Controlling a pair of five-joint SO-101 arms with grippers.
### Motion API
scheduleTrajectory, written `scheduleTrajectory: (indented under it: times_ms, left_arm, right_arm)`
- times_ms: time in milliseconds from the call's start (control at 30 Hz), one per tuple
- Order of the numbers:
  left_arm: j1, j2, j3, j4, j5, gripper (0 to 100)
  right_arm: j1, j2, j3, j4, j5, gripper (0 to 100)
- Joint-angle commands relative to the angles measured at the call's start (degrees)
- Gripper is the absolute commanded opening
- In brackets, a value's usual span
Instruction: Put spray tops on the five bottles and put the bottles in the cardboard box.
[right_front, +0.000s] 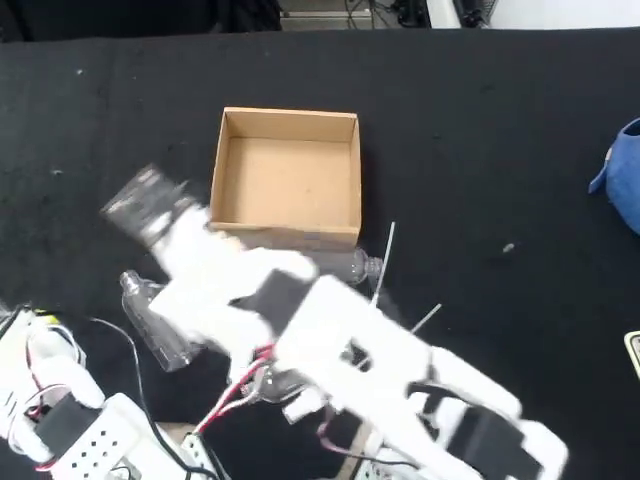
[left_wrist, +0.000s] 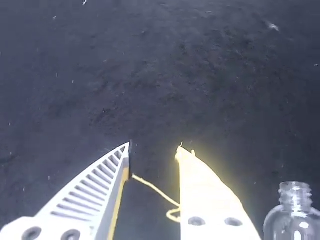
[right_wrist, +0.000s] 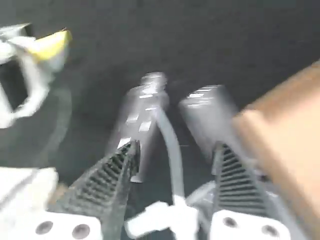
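**Right gripper partly open over two bottles beside the box**

The right gripper (right_wrist: 176, 146) is standing partly open. Its dark ridged fingers (right_wrist: 112, 175) are straddling a pair of clear plastic bottles (right_wrist: 142, 112) lying on the black table (right_wrist: 150, 35). Both bottles' walls are showing plain. A white spray top (right_wrist: 165, 217) with a thin tube is showing between the fingers near their base; whether it is touching them cannot be told. The brown cardboard box (right_wrist: 280, 145) is crowding one finger closely, while black table is lying open beyond the other.

From above, the box (right_front: 290, 125) is sitting mid-table, open-topped, its floor showing bare. The white right arm (right_front: 340, 340) is stretching from the near right edge towards the box's near left corner. A clear uncapped bottle (right_front: 355, 265) is lying just beside the box's near wall, and another clear bottle (right_front: 150, 320) is lying left of the arm. Broad open table is running right as far as a blue object (right_front: 625, 185) at the edge.

The left gripper (left_wrist: 154, 148) is standing moderately open, holding nothing, over bare table. A clear bottle with a threaded neck (left_wrist: 295, 210) is sitting just beside its pale yellow finger (left_wrist: 205, 200).
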Motion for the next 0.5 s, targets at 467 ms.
scheduleTrajectory:
  times_ms: [467]
  left_arm:
    - [18.1,5.5,-14.8,6.2,-3.4,17]
  right_arm:
    - [53.5,-12.3,16.0,3.3,8.4,19.4]
